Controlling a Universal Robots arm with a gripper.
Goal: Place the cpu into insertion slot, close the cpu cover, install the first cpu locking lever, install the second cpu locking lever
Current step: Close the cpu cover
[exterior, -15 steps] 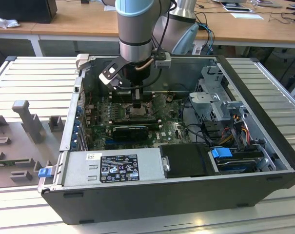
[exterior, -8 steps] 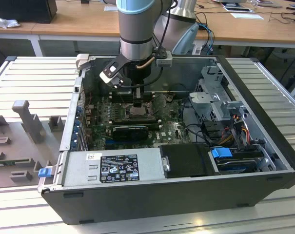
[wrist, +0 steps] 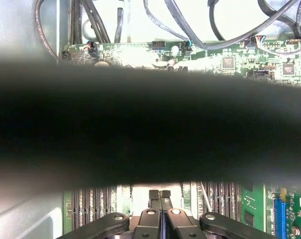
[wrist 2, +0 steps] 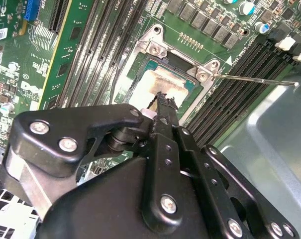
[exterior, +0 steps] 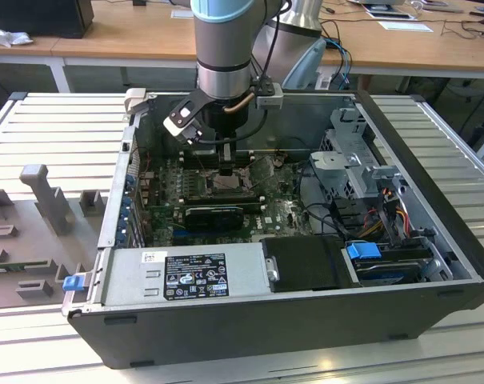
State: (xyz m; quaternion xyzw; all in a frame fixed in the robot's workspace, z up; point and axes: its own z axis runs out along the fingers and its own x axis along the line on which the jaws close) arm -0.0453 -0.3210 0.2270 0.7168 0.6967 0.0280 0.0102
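The cpu (wrist 2: 162, 82) lies pale face up in the insertion slot (wrist 2: 140, 63), whose dark frame shows along its edges on the green motherboard (wrist 2: 70, 59). Silver metal of the cpu cover (wrist 2: 146, 50) borders the slot, with two screw heads on it; whether the cover lies fully flat cannot be told. A thin metal locking lever (wrist 2: 254, 79) runs out from one screwed corner across the long black memory slots (wrist 2: 240, 87), raised free of the board.

The gripper (wrist 2: 162, 103) is down at the edge of the chip's pale face. In both wrist views its two black fingers (wrist: 154, 195) are pressed side by side with no gap, and nothing is visibly held between them.

In the exterior view the arm (exterior: 222, 48) reaches straight down into an open computer case (exterior: 266, 324), with the gripper (exterior: 226, 164) low over the board. A grey power supply (exterior: 186, 272) fills the case's near side. The case rests on a slatted metal table (exterior: 58, 120).
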